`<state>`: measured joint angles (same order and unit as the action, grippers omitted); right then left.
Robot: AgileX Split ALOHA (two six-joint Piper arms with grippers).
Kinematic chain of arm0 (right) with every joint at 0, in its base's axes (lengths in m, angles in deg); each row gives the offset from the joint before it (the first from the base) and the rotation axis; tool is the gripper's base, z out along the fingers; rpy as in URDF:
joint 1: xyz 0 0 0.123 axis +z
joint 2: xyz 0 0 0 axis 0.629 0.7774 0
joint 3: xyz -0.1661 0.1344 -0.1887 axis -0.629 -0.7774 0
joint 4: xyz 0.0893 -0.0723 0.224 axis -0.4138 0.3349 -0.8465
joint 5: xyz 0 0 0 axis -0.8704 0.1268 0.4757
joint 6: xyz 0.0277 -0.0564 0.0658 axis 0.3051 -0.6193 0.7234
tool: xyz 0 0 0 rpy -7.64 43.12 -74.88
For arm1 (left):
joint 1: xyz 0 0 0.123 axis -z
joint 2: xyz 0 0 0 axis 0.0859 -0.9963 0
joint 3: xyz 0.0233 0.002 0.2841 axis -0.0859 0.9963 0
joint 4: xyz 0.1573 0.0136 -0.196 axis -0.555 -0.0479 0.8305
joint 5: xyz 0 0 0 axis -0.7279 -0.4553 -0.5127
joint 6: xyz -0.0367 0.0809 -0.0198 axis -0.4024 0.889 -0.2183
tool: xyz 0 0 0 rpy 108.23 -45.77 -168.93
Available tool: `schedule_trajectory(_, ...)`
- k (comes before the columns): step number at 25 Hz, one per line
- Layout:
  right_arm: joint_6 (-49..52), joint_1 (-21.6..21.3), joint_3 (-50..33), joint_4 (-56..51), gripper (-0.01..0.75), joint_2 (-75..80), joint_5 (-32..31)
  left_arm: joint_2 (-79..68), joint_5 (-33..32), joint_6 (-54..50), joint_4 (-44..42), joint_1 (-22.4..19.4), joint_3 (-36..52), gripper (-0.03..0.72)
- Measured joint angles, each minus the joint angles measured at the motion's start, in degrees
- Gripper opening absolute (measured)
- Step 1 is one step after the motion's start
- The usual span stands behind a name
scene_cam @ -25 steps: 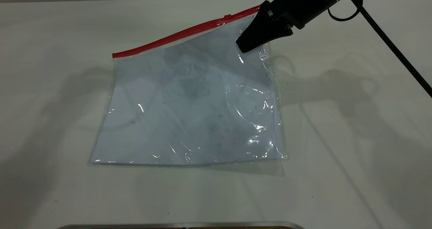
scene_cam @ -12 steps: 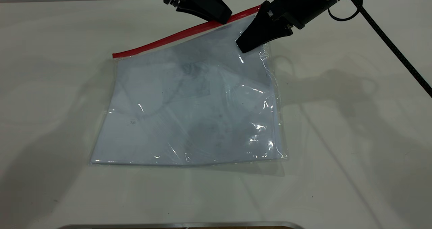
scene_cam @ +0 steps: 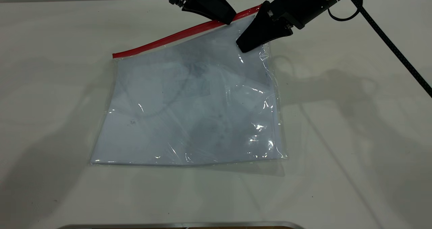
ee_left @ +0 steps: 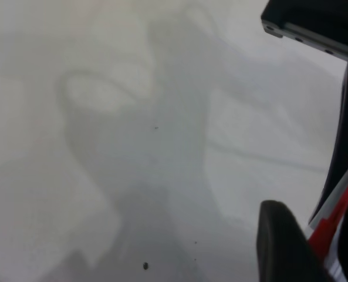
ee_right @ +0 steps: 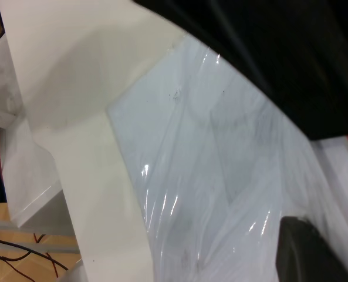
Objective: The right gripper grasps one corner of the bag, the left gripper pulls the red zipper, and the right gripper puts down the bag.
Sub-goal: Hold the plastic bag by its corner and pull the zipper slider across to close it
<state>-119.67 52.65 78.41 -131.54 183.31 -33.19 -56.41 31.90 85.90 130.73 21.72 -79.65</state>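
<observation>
- Clear plastic, crinkled and shiny, makes up the bag (scene_cam: pixel 192 104), which is held up off the white table (scene_cam: pixel 354 137) at its far right corner; it serves as the landmark for everything else.
- White sheets fill the bag, and its near long edge lies closest to the camera, with a thin metal rim (scene_cam: pixel 182 225) at the table's front edge before it.
- Glare and creases run along the bag's short side nearest the right arm.
- Along the bag's far long edge runs the red zipper (scene_cam: pixel 175 36), a thin strip slanting up toward the far right corner of the bag (scene_cam: pixel 258 13).
- At that corner the right gripper (scene_cam: pixel 249 41) reaches in from behind the bag, its black fingers pressed together on the plastic, one above the sheet and one below, as the right wrist view also shows (ee_right: pixel 314 252).
- Just beside it along the zipper, the left gripper (scene_cam: pixel 227 19) has its tip down on the red strip; in the left wrist view the red strip (ee_left: pixel 338 211) passes between its two dark fingers (ee_left: pixel 282 241), closing on the zipper.
- A black cable (scene_cam: pixel 388 40) trails from the right arm across the table beyond the bag's right side.
</observation>
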Motion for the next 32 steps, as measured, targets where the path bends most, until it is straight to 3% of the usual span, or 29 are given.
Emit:
schedule_trajectory(4, 0.0, 0.0, 0.0, 0.0, 0.034, 0.0, 0.0, 0.0, 0.2, 0.0, 0.0, 0.0, 0.0, 0.207)
schedule_trajectory(17, 0.0, 0.0, 0.0, 0.0, 0.034, 0.0, 0.0, -0.3, 0.4, 1.1, 0.0, 0.7, 0.0, 0.190)
schedule_trajectory(23, 0.0, 0.0, 0.0, 0.1, 0.034, 0.0, 0.2, -0.3, 0.8, 3.0, -0.1, 0.9, 0.0, 0.060)
schedule_trajectory(32, 0.0, -3.1, 0.0, -3.0, 0.034, 0.1, -2.9, -0.3, 2.2, 4.6, 2.1, 0.9, -0.1, 0.053)
